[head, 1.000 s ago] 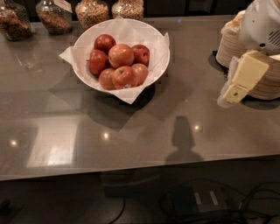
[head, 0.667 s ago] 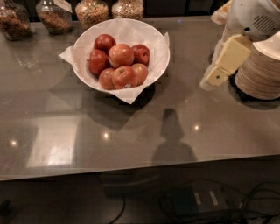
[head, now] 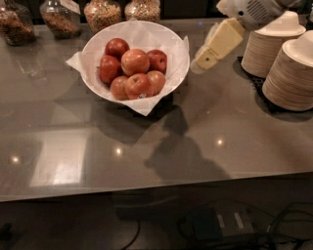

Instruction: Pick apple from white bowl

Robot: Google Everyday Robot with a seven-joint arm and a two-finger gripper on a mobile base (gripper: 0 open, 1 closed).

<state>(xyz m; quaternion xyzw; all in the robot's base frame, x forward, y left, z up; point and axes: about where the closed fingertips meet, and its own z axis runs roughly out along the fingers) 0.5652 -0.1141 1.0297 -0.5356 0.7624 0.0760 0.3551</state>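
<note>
**Desk:** How is the arm posed?

**Photographer:** The white arm [head: 254,10] enters from the top right corner. Its cream-yellow gripper [head: 200,63] slants down and to the left, with the tip well above the counter [head: 220,122]. I cannot tell whether it is open or closed. It is close to the white bowl [head: 185,63] but not touching it.

**Desk:** Where is the apple?

**Photographer:** The apple [head: 135,62] is to the left of the gripper, below the height of its tip. It sits on top of the pile in the bowl, apart from the gripper.

**Desk:** Materials and shapes?

**Photographer:** The apple is round, glossy and orange-red with a yellowish blush. Darker red apples [head: 117,48] press around it. The bowl is wide and smooth, and it is lined with a crinkled white paper sheet [head: 142,105] whose corners hang over the rim. The counter is grey, polished and reflective. Ribbed beige disposable bowls [head: 271,49] are stacked to the right of the gripper. Glass jars [head: 102,12] stand beyond the bowl.

**Desk:** Which way does the apple point?

**Photographer:** It looks evenly round, with no clear long axis. I cannot tell which way its stem points.
</note>
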